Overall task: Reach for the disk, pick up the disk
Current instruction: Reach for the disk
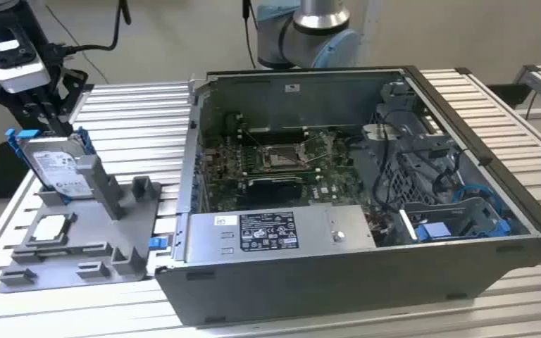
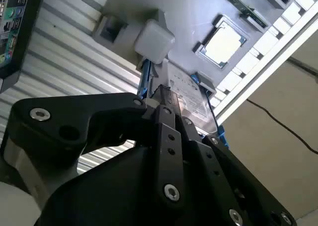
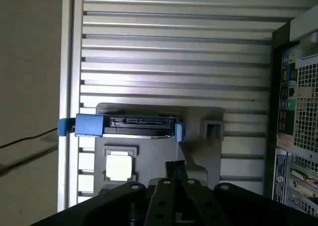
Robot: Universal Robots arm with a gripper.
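Gripper over the upright disk; jaws closed.
The disk is a flat silver-grey slab with a white label on its face and a blue frame around its edges; it stands on edge in the grey fixture on the slatted table, at the exterior view's left of the open computer case; the exterior view gives the label face and the gripper just above the disk's upper edge, contact not discernible; the first wrist view gives that upper edge end-on with its dark connector strip; the second wrist view gives the label obliquely; a small square chip lies flat in the fixture, near the disk.
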